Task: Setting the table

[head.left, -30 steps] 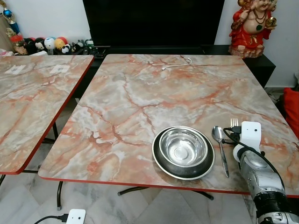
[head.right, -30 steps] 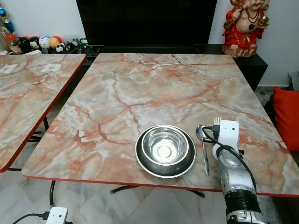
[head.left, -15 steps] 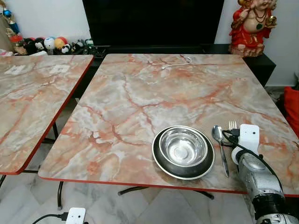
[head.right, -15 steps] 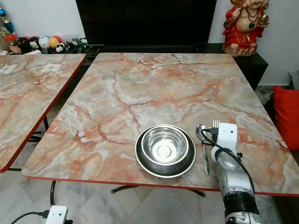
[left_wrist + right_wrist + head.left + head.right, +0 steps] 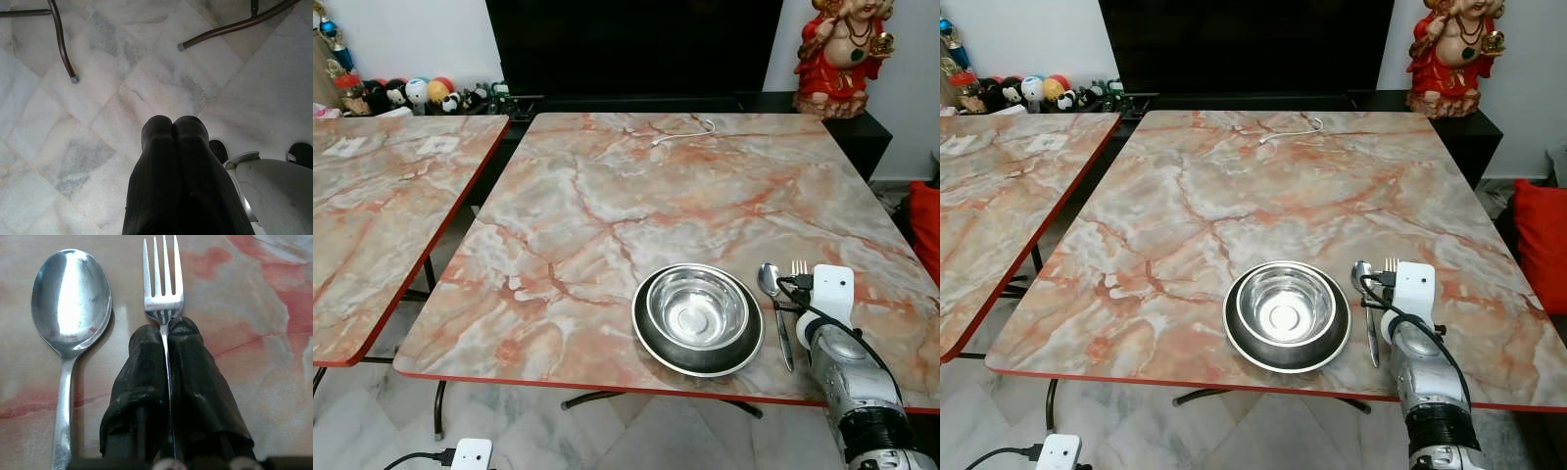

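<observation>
Fork (image 5: 163, 293) in right gripper's (image 5: 166, 340) jaws

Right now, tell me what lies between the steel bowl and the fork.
The spoon lies between the bowl and the fork, parallel to the fork, as the left eye view shows. The right gripper pinches the fork's handle.

Bowl, plate, spoon and fork at the table's near right.
A shiny steel bowl (image 5: 696, 309) sits in a dark plate (image 5: 658, 345). Just right of it lies a spoon (image 5: 68, 313), bowl end away; beside that a fork (image 5: 163, 289), tines away, its handle pinched between the right gripper's (image 5: 165, 335) fingers.
</observation>
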Motion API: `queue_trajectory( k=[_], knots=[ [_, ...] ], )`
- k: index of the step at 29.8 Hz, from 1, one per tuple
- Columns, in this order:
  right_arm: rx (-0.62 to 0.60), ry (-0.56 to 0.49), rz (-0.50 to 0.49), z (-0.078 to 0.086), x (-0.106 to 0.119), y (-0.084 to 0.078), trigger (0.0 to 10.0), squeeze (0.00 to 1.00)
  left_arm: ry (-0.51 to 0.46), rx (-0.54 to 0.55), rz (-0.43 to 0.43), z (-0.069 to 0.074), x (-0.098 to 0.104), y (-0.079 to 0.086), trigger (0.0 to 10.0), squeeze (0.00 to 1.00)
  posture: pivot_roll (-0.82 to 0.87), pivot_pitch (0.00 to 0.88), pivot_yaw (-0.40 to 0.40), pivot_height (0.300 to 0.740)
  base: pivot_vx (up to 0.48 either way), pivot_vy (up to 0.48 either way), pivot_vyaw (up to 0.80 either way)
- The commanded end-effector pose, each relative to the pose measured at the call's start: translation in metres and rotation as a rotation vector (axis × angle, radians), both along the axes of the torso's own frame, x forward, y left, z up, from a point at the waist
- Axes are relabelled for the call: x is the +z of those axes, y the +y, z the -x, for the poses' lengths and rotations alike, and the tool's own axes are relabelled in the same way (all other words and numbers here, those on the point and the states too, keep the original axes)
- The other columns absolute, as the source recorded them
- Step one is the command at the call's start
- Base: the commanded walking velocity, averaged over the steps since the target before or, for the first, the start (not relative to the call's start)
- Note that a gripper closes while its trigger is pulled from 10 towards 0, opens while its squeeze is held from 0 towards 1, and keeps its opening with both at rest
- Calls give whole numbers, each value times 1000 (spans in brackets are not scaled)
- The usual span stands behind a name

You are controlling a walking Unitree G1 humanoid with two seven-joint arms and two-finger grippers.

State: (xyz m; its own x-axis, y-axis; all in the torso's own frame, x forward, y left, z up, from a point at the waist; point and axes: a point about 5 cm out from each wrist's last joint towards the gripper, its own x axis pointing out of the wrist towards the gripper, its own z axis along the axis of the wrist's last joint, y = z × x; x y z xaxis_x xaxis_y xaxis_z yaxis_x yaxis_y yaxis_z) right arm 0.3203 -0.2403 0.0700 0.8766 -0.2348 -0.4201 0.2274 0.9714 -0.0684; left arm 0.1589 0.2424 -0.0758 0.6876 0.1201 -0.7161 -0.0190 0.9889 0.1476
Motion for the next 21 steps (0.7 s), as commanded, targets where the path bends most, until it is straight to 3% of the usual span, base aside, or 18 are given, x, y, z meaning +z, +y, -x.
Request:
queue_trajectory(
  k=[1,10,11,12,14,16,17,18,19,21],
  knots=[
    [0,16,-6,1,-5,3,10000,0,13,14,-7,4,0,6,10000,0,-16,26,36,740,0,0,0],
    [-3,20,5,1,-5,2,10000,0,21,18,-6,6,-1,6,10000,0,-13,26,35,740,0,0,0],
    [-5,20,3,1,-5,2,10000,314,22,19,-6,6,-2,6,10000,0,-15,25,35,740,0,0,0],
    [-5,19,2,1,-5,1,10000,510,24,19,-6,7,-2,6,10000,0,-14,25,34,740,0,0,0],
    [-5,18,1,0,-5,1,10000,494,26,19,-6,7,-2,6,10000,0,-13,25,34,740,0,0,0],
    [-3,18,10,0,-5,1,10000,416,30,21,-6,7,-2,6,10000,0,-13,25,34,740,0,0,0],
    [-3,19,12,0,-5,1,10000,94,31,21,-6,8,-2,6,10000,0,-12,25,32,740,0,0,0],
    [-3,20,12,0,-5,1,10000,94,32,22,-6,8,-2,6,10000,0,-12,25,32,740,0,0,0],
    [-3,20,12,0,-5,1,10000,0,32,22,-6,8,-3,6,10000,0,-12,25,32,740,0,0,0],
    [-4,21,15,0,-5,1,10000,0,35,24,-5,8,-3,6,10000,0,-12,25,32,740,0,0,0]
  ],
)
